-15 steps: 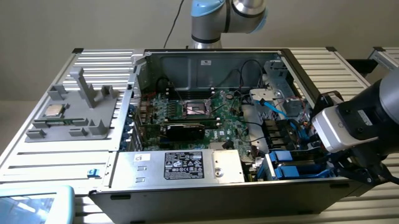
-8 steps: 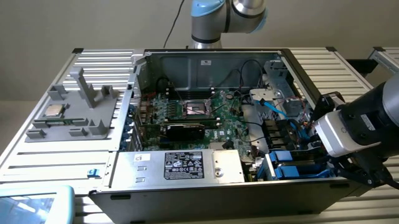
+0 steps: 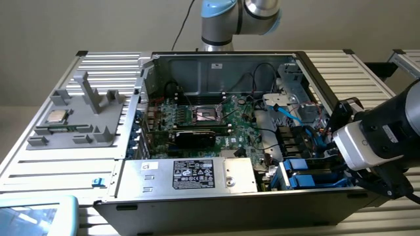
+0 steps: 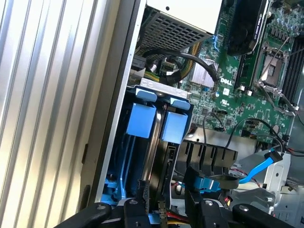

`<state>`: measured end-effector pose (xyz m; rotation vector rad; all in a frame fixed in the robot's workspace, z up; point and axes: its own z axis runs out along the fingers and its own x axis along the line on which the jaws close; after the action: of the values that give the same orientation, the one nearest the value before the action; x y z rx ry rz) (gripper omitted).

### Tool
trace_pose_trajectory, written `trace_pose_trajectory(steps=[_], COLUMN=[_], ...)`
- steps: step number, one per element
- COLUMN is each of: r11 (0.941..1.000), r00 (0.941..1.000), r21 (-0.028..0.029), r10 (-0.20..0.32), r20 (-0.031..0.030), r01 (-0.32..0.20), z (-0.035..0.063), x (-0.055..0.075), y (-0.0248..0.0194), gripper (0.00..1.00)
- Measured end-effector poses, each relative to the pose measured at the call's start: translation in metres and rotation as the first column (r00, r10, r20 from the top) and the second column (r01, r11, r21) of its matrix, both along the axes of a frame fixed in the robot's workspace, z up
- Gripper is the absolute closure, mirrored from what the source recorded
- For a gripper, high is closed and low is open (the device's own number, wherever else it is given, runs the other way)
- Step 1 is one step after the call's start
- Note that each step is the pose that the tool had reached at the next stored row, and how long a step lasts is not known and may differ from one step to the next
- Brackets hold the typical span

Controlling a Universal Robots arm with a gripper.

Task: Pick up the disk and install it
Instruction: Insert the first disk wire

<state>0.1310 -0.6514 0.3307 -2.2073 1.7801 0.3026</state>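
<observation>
The disk [image 4: 151,142] stands on edge in the drive bay at the corner of the open computer case, its blue carrier handles [image 4: 142,119] at the end far from me. In the exterior view the blue carrier [image 3: 308,174] sits in the bay at the case's front right corner. My gripper [image 4: 166,214] grips the disk's near end. One black finger [image 4: 130,211] is beside the carrier. The other finger [image 4: 205,213] is on its other side. The arm's wrist [image 3: 367,142] hangs just off the exterior view's right side of the case.
A silver power supply box [image 3: 190,174] lies at the case's front, with the motherboard [image 3: 210,120] behind it. Blue data cables [image 3: 288,110] and black wires cross near the bay. A grey fixture [image 3: 78,115] with a CPU chip [image 3: 56,117] stands on the ribbed table at the exterior view's left.
</observation>
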Motion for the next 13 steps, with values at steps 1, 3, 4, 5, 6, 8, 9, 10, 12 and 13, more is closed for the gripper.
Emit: trace_pose_trajectory(steps=[1,3,4,5,6,8,9,10,12,13], r11=[1.0,0.9999,0.9999,0.9998,0.9997,0.9996,0.9996,0.9995,0.9994,0.9994], r00=[1.0,0.9999,0.9999,0.9998,0.9998,0.9997,0.9996,0.9995,0.9995,0.9994], r21=[0.0026,0.006,0.0068,0.0074,0.0079,0.0086,0.0086,0.0085,0.0085,0.0084], r10=[0.004,0.012,0.015,0.018,0.021,0.026,0.028,0.03,0.033,0.034], r20=[0.0,0.0,0.0001,0.0,0.0,0.0001,0.0001,0.0001,0.0001,0.0001], r01=[-0.004,-0.012,-0.015,-0.018,-0.021,-0.026,-0.028,-0.03,-0.033,-0.034], z=[-0.0004,-0.0015,-0.0019,-0.0021,-0.0024,-0.003,-0.0031,-0.0031,-0.003,-0.003], x=[0.0001,0.0003,0.0003,0.0003,0.0003,0.0004,0.0004,0.0003,0.0003,0.0003], y=[-0.0001,-0.0001,-0.0001,-0.0001,-0.0001,0.0,0.0001,0.0001,0.0003,0.0003], gripper=[0.57,0.57,0.57,0.57,0.57,0.57,0.57,0.57,0.57,0.57])
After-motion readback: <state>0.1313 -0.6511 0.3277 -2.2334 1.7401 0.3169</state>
